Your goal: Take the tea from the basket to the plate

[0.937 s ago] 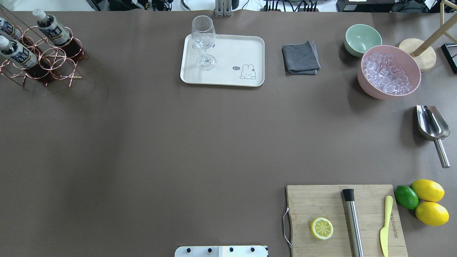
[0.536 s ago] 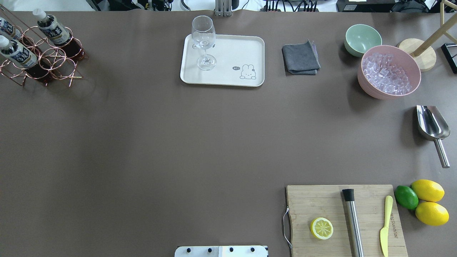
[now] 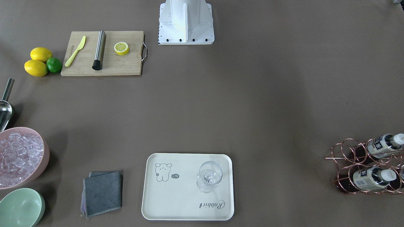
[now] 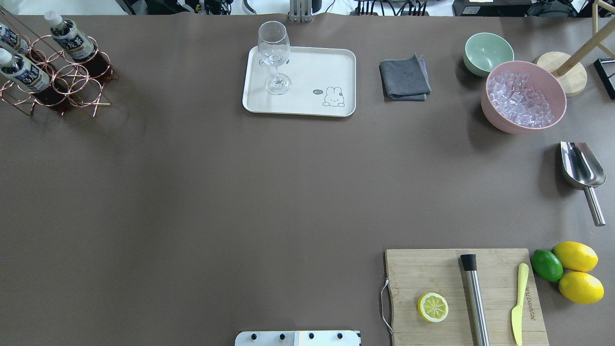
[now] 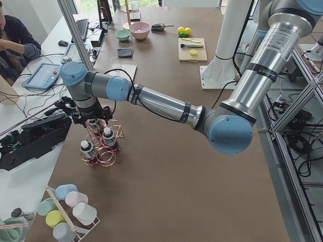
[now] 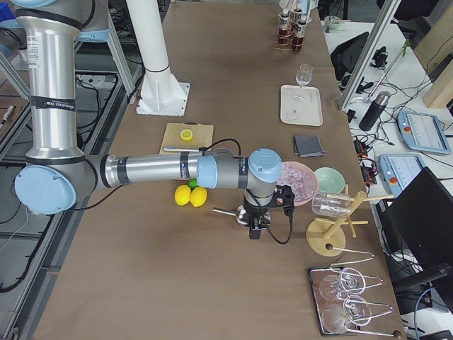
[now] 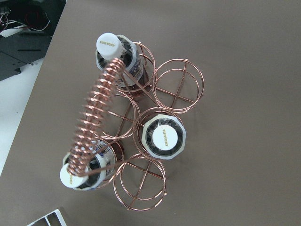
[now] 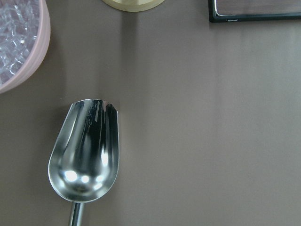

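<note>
The copper wire basket (image 4: 72, 81) stands at the table's far left corner and holds three tea bottles (image 4: 72, 38) with white caps. The left wrist view looks straight down on the basket (image 7: 178, 84), its coiled handle and the bottle caps (image 7: 164, 137); no fingers show there. In the exterior left view my left gripper (image 5: 93, 120) hangs just above the basket (image 5: 101, 148); it is open. The cream plate (image 4: 312, 72) lies at the far middle. My right gripper (image 6: 258, 227) hovers over a steel scoop; it is open.
A wine glass (image 4: 275, 57) stands on the plate's left part. A grey cloth (image 4: 404, 78), a mint bowl (image 4: 487, 52) and a pink bowl of ice (image 4: 523, 96) lie to the right. The scoop (image 4: 581, 168), a cutting board (image 4: 461, 293) and lemons (image 4: 576, 269) are near right.
</note>
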Robot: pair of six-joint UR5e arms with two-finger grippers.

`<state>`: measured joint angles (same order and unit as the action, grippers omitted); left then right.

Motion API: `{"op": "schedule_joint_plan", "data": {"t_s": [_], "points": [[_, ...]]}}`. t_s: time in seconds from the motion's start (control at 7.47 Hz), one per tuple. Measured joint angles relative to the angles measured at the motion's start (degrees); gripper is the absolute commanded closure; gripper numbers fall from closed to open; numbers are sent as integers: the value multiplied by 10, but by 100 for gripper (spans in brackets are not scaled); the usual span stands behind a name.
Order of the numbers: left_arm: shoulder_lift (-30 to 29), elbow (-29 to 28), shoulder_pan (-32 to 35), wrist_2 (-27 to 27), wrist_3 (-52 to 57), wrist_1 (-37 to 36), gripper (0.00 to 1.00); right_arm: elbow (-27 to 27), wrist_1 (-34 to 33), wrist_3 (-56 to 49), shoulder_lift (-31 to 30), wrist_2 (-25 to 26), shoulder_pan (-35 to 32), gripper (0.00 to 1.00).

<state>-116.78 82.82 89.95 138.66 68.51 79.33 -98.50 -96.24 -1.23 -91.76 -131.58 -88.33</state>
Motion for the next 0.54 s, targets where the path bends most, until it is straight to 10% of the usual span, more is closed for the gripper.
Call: {"op": "schedule_joint_plan", "data": {"t_s": [0.54], "points": [[-80,-82,-17,2,78,-4,6,1,0,0,0,0,0,0]]}}
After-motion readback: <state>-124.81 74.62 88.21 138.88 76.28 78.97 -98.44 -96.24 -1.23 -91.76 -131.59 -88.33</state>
